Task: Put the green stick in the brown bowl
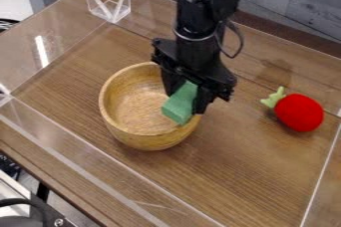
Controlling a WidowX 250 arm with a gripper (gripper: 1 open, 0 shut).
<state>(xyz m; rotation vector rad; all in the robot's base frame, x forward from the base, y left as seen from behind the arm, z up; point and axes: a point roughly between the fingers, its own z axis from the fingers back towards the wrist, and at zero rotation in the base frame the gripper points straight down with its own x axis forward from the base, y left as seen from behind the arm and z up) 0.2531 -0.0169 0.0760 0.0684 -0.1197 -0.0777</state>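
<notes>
While the gripper (185, 92) points straight down, its jaws are clamped on the stick (182, 103), which hangs tilted over the right rim of the bowl (134, 107). Bowl and strawberry (297, 112) sit on a wood-grain table (226, 176) ringed by clear walls (67, 141).

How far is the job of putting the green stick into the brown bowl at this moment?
Done: the pincer has the flat mint-green stick gripped and lifted off the table. In hand: it hangs over the right rim of the round light-brown wooden bowl. Left: lower it inside and let go; the bowl looks empty.
</notes>
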